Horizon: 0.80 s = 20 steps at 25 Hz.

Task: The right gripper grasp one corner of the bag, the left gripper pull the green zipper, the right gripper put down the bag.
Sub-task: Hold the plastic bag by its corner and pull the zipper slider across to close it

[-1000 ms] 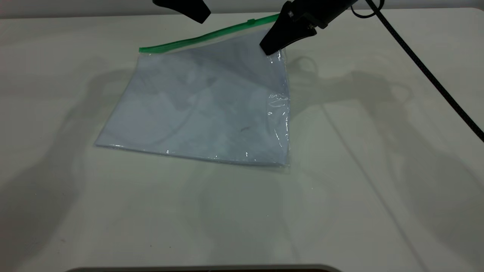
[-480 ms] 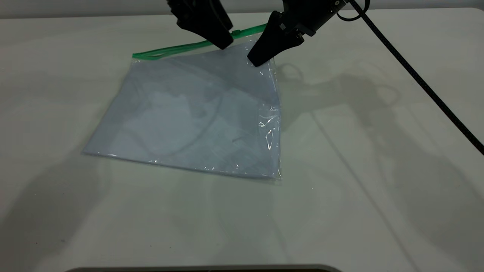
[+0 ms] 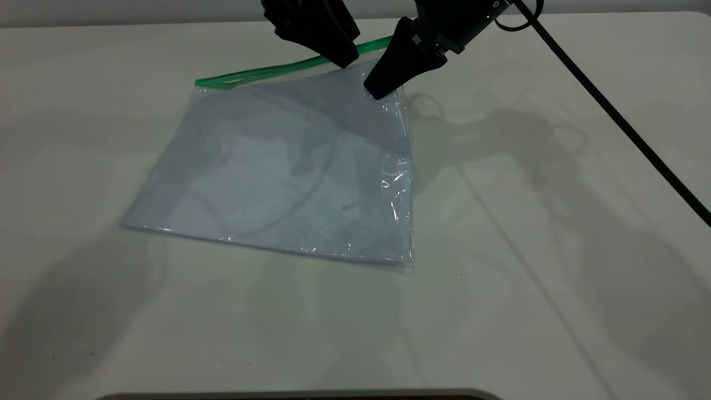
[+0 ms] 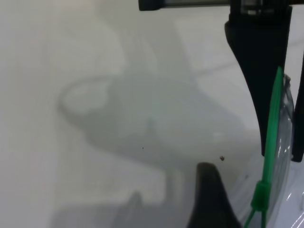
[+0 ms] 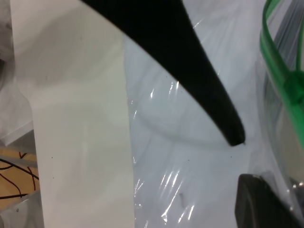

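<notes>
Green zipper (image 3: 289, 68) is straddled by left gripper (image 3: 345, 57), closure unclear; bag (image 3: 278, 172) corner is pinched by right gripper (image 3: 377, 89); tabletop (image 3: 555, 278) is bare around bag edges.

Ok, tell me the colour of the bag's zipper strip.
Bright green zipper; the exterior view shows it best.
</notes>
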### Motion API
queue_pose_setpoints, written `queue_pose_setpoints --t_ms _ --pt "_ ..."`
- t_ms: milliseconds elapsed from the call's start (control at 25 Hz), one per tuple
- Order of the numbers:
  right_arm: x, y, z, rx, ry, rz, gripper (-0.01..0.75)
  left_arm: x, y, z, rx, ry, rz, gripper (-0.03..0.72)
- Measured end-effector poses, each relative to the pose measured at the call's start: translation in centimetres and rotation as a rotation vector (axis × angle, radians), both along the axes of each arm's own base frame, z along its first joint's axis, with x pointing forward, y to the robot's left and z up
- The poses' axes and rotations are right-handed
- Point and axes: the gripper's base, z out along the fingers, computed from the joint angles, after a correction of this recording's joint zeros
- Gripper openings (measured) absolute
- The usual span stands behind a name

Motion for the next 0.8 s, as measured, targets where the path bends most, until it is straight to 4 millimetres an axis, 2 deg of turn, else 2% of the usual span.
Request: queue_pose_setpoints --t_ms 200,560,800 --pt "0.0 0.0 0.0 -0.001 0.000 0.001 0.033 0.0 0.0 -0.1 0.000 0.001 0.000 0.424" --pt "0.0 0.0 0.0 -0.001 0.000 0.001 0.033 -0.1 -0.2 -1.7 -0.015 0.042 0.010 0.388" --pt "0.0 0.0 0.0 -0.001 0.000 0.001 0.033 -0.1 -0.4 -1.6 -0.041 0.037 -0.001 0.276"
